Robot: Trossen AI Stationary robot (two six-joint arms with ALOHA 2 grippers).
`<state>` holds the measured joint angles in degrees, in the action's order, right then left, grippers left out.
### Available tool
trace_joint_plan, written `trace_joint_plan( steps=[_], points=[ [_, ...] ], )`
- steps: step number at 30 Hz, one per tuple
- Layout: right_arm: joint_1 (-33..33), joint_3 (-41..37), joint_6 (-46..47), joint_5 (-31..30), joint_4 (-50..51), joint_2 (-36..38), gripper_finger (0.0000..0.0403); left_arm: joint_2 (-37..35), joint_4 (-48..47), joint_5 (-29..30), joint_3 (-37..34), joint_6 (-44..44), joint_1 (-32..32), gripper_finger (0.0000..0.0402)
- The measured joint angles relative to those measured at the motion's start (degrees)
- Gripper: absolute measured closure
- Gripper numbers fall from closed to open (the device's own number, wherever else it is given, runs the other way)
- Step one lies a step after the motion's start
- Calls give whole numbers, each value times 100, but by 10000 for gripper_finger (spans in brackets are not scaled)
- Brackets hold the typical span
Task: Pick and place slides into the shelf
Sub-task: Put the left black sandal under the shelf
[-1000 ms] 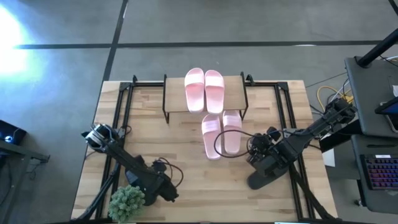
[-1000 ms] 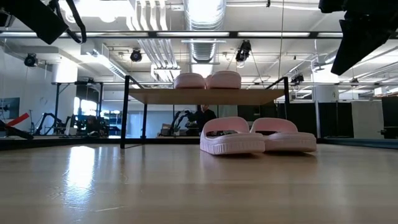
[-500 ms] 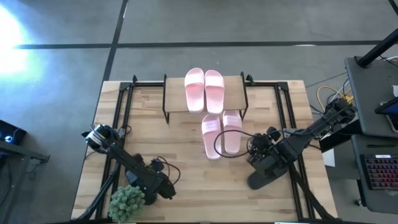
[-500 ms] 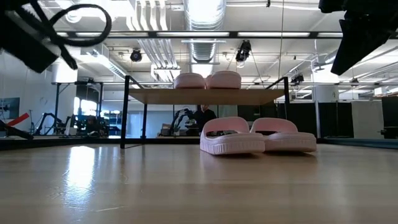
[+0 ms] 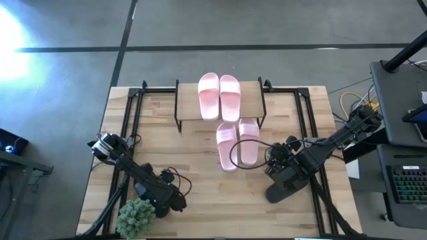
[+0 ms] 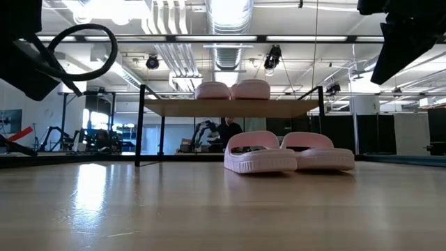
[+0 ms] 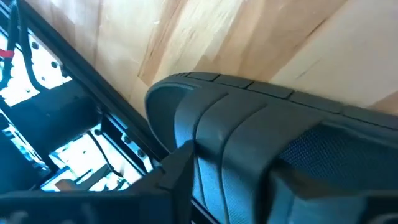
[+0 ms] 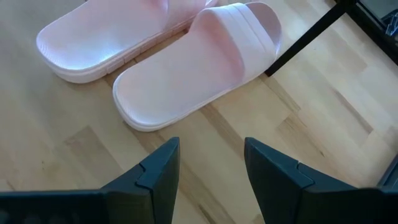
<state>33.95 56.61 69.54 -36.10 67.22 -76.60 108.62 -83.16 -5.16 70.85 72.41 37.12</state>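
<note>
Two pale pink slides [image 5: 219,97] lie side by side, soles down, on the top board of the shelf [image 5: 187,107]. Two more pink slides [image 5: 237,143] lie on the table in front of it, their far ends under the board. My right gripper [image 8: 211,168] is open and hovers just off the near right end of the right-hand one [image 8: 199,68]. My left gripper [image 5: 170,199] is low at the near left, beside the plant. A black slide's ribbed strap [image 7: 249,143] fills the left wrist view, and I cannot see whether that gripper touches it.
A small green plant [image 5: 137,217] stands at the table's near left corner, close to my left arm. A dark oval shape [image 5: 277,195] lies under my right arm, and what it is does not show. Black frame rails run along both table sides. Bare wood lies mid-table.
My left arm has moved a little toward the table's far edge and has come lower in the low view. The pink slides and my right arm have stayed where they were.
</note>
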Motion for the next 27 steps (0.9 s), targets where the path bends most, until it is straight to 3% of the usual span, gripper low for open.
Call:
trace_joint_plan(
  steps=[7, 13, 21, 27],
  points=[
    [0, -89, 61, 0, 1, 0, 232, 0, -47, 628, 139, -262, -56, 393],
    [0, -145, 273, 0, 3, 0, 232, 0, 56, 1666, 486, -750, -228, 399],
    [0, -172, 649, 9, 11, 0, 232, 0, 128, 3552, 713, -2346, -712, 400],
    [2, -13, 650, 50, 10, 2, 232, 0, 1505, 4372, 641, -4333, -1129, 400]
  ],
)
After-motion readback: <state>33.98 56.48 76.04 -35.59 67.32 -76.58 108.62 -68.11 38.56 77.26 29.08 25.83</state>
